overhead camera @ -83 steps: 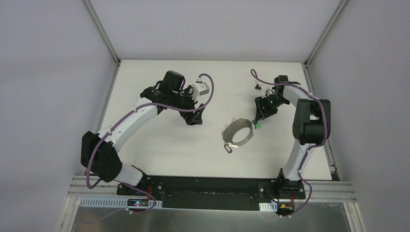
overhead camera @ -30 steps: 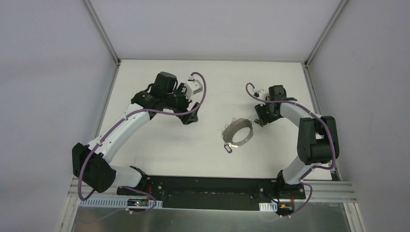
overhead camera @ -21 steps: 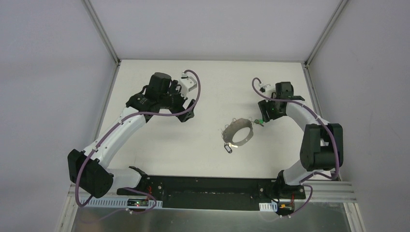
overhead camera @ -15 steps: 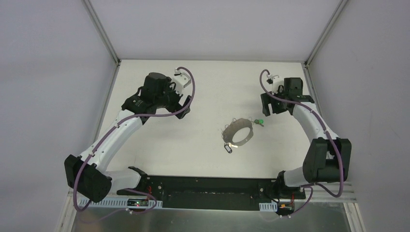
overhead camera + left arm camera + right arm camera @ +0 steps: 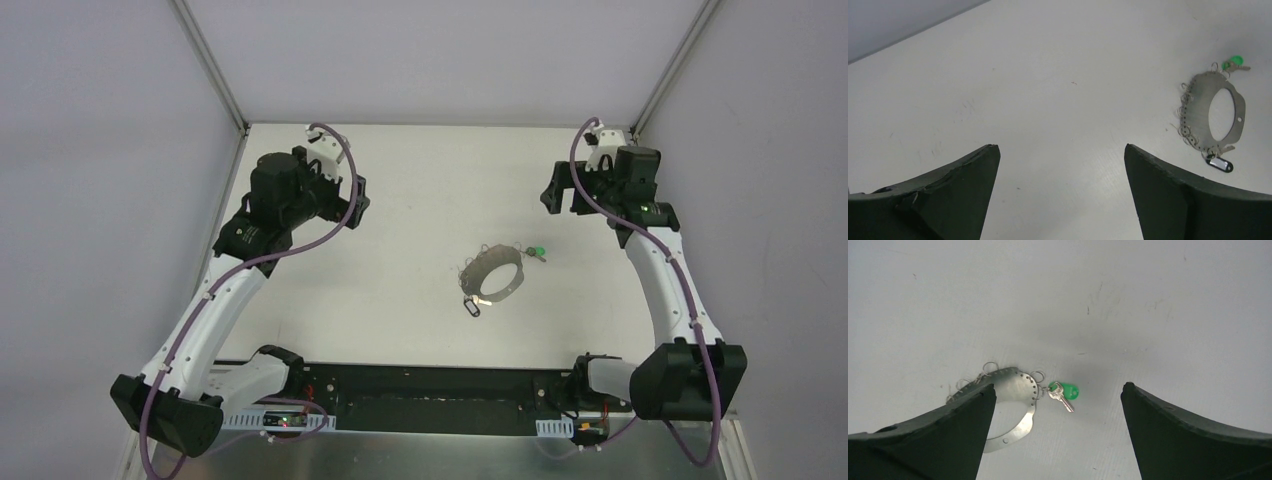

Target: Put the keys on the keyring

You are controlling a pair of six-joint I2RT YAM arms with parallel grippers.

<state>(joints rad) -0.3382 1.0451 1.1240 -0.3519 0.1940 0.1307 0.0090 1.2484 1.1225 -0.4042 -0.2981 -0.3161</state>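
The keyring (image 5: 492, 272) is a flat silver metal loop with small wire rings along its rim, lying flat mid-table. The key (image 5: 538, 251), silver with a green head, lies at the loop's far right edge against one small ring. A black oval tag (image 5: 473, 309) hangs off the loop's near end. My left gripper (image 5: 357, 203) hovers open and empty at the far left; its view shows the keyring (image 5: 1198, 107) and key (image 5: 1233, 64) far to the right. My right gripper (image 5: 557, 192) hovers open and empty at the far right, with the key (image 5: 1063, 395) and keyring (image 5: 1015, 385) below it.
The white table (image 5: 400, 320) is bounded by grey walls and aluminium rails (image 5: 212, 230) on the left and right. The black base plate (image 5: 430, 385) with both arm bases runs along the near edge.
The right gripper opened, left the green key beside the loop and rose almost straight up. The left arm swung away to the far left, its jaws widening.
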